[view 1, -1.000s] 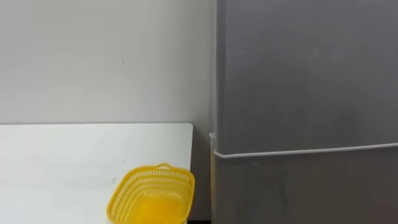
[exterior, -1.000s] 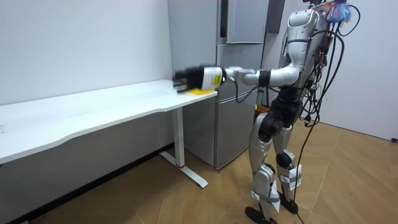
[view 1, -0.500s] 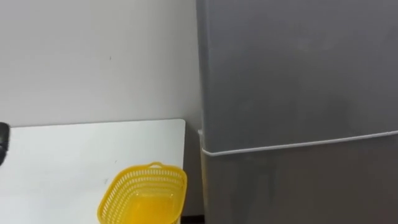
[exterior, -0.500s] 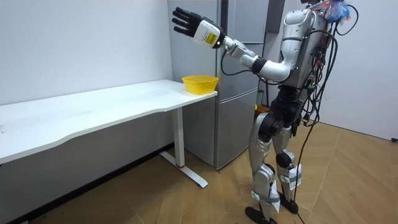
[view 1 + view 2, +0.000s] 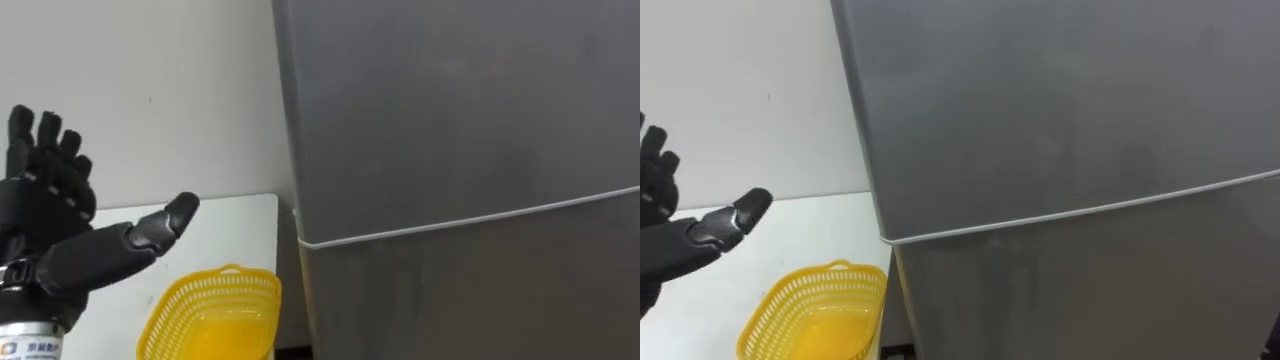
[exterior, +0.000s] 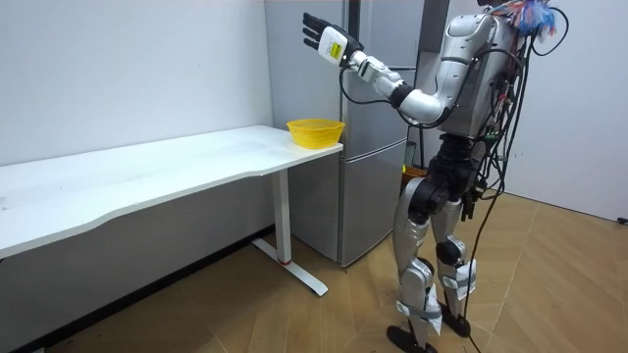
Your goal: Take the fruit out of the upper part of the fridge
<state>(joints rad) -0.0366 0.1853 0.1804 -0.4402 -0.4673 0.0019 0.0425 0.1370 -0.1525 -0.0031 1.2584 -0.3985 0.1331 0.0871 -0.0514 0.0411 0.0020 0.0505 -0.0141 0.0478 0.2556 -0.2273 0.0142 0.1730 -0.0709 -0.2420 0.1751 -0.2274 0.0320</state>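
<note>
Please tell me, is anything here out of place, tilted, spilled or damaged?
Nothing stands out. The fridge has its doors shut and looks undamaged. The yellow basket stands upright at the corner of the white table beside it, with nothing spilled. The left hand is raised open near the fridge.

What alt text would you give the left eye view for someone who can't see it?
The robot's black left hand, fingers spread open, is raised beside a closed grey fridge. Below it a yellow basket sits on a white table.
</note>
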